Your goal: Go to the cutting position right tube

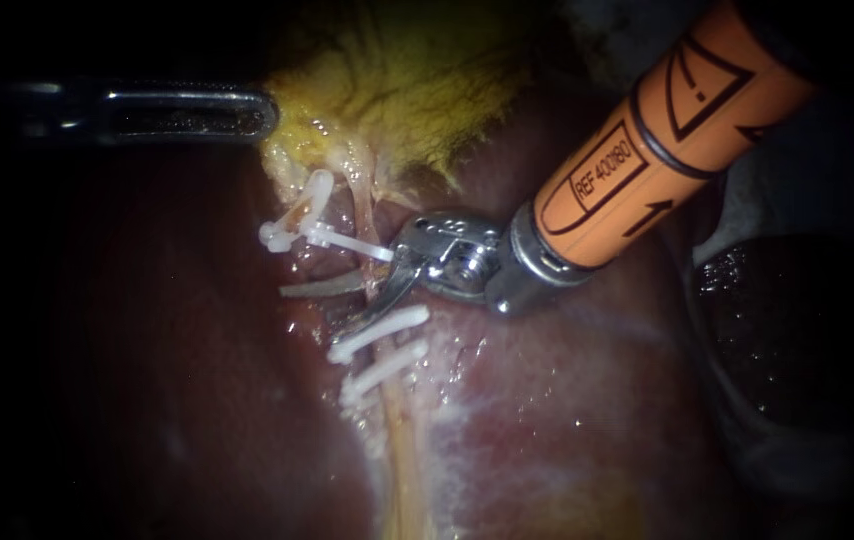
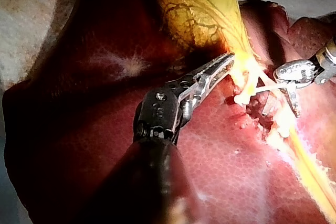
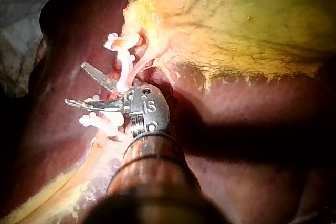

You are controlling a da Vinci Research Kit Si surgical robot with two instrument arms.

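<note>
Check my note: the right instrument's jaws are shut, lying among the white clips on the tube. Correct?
No. The jaws of the right instrument are open, with a gap between the blades, among the white clips on the tube. The endoscope view shows it.

The right instrument (image 1: 309,312) has two slim, curved grey blades on a bright steel hinge block. Behind the block come a steel collar and an orange sleeve with black rings, a boxed label, an arrow and a warning triangle. The left instrument (image 2: 228,59) has long, slotted, toothed steel jaws, with a dark one-screw housing and black shaft behind.
</note>
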